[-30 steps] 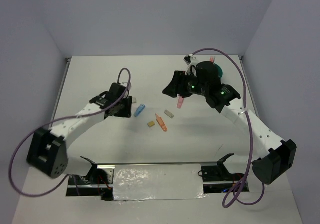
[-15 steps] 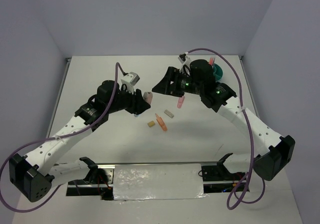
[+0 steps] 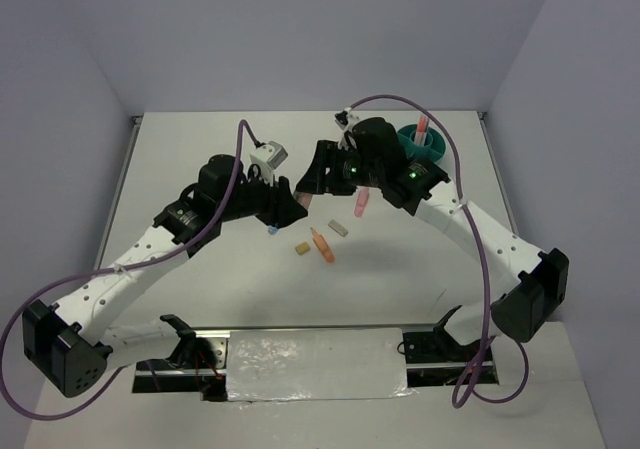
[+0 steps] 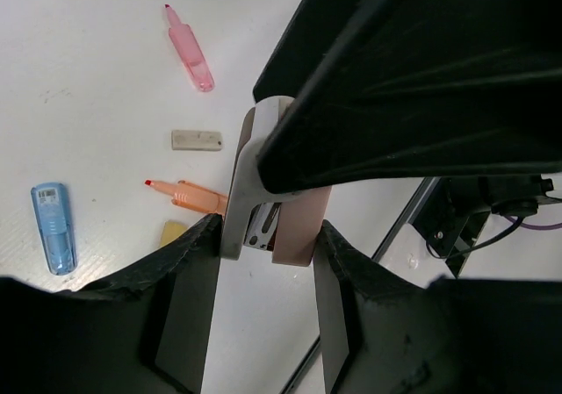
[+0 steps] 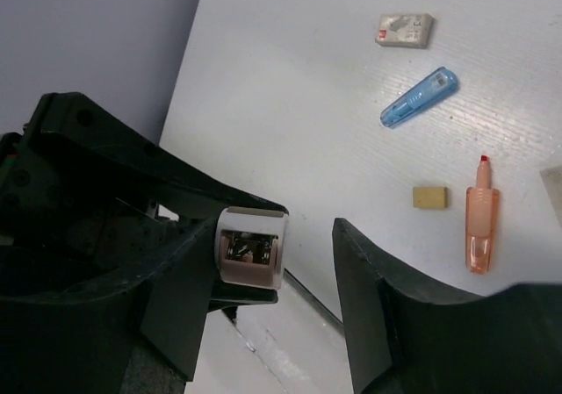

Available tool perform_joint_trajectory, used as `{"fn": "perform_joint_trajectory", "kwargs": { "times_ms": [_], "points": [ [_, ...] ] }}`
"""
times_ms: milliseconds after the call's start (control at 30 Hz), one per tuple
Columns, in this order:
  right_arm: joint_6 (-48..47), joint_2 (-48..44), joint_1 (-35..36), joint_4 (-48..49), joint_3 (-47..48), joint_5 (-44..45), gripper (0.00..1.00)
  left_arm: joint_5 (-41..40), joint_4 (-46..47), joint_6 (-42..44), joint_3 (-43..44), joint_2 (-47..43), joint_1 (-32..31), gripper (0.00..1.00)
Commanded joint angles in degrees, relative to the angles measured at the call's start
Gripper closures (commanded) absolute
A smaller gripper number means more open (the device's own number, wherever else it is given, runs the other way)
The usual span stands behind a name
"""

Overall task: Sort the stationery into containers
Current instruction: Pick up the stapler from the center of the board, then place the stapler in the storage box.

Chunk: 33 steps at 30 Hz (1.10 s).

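Stationery [image 3: 322, 247]: three markers [image 4: 190, 50], three small blocks [image 4: 196, 139] loose; pink block [image 4: 299, 227] gripped by left end effector [image 4: 268, 236], right end effector [image 5: 294, 236] spread

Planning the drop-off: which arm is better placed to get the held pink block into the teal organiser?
Right. The teal organiser stands far right, beside the right arm. The left end effector grips the pink block mid-table, between the right end effector's open fingers.

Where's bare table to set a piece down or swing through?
Bare: the far-left corner behind the left arm, and the near strip between the orange marker and the table edge. Crowded: centre, around the pink marker and grey eraser.
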Motion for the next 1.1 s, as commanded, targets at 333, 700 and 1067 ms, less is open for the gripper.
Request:
{"fn": "perform_joint_trajectory", "kwargs": {
  "times_ms": [333,700,1067],
  "points": [
    [-3.1,1.1,-3.1,7.6,-1.3,-14.3,1.0,-1.1,1.3,2.4,4.4,1.9,-0.4,0.29],
    [-25.4,-0.1,-27.0,5.8,1.7,-10.7,1.0,-13.4,-11.6,2.4,8.6,5.1,0.1,0.01],
    [-42.8,7.2,-36.7,23.4,-1.8,28.7,1.0,-6.2,-19.9,2.8,6.8,-0.6,0.1,0.01]
  ]
}}
